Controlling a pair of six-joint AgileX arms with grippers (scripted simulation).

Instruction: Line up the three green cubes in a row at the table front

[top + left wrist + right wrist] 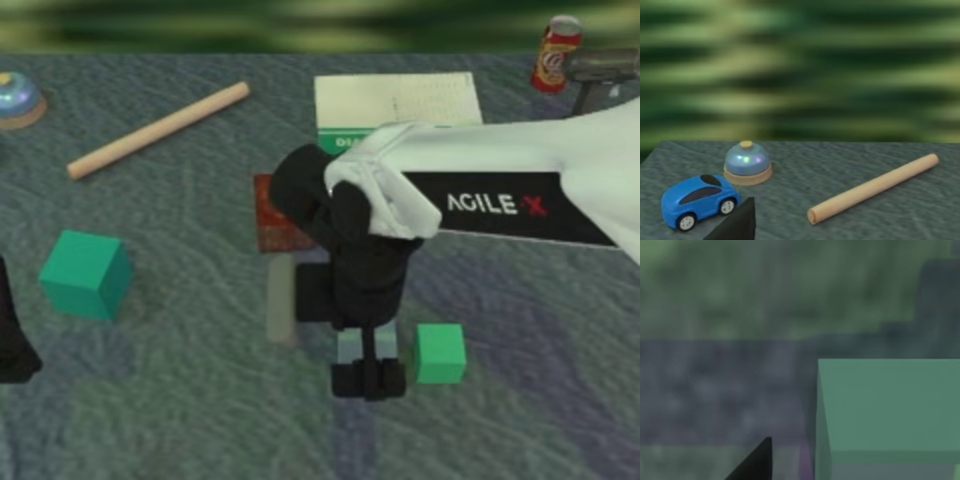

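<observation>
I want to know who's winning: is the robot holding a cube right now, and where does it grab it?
The right gripper is down over the pale mint cube, fingers at its sides, beside the bright green cube. Whether it truly grips cannot be told. The left arm is parked at the left edge.

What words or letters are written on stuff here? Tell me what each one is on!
"AGILE X" stands on the black panel of the right arm.
The red can at the table's back right has a white mark, too blurred to read.
The white and green box has white letters on its green edge, partly hidden by the arm and too small to read.
</observation>
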